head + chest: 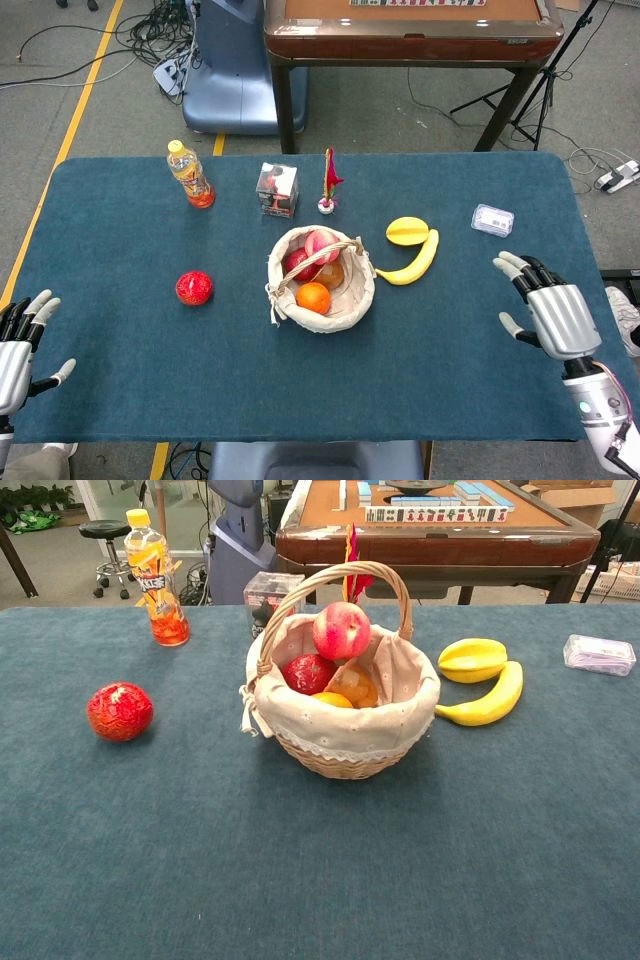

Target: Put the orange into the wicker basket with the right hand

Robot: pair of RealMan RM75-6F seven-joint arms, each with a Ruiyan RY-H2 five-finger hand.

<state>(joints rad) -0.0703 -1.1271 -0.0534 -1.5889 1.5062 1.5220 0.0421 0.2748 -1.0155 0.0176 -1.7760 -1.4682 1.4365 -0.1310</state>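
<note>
Counter [150, 380] carries the wicker basket [340, 310] with the orange [313, 297] already lying inside, so the right hand [555, 318], fingers spread and empty near the right edge, should simply retreat clear, as the left hand [20, 345] waits open, holding nothing.

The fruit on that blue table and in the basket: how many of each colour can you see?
Orange: 2, the orange and a duller orange fruit, both in the wicker basket.
Red: 3, an apple and a dark red fruit in the basket, and a red ball-like fruit on the table.
Yellow: 2, a banana and a yellow fruit beside the basket.
Total: 7.
</note>
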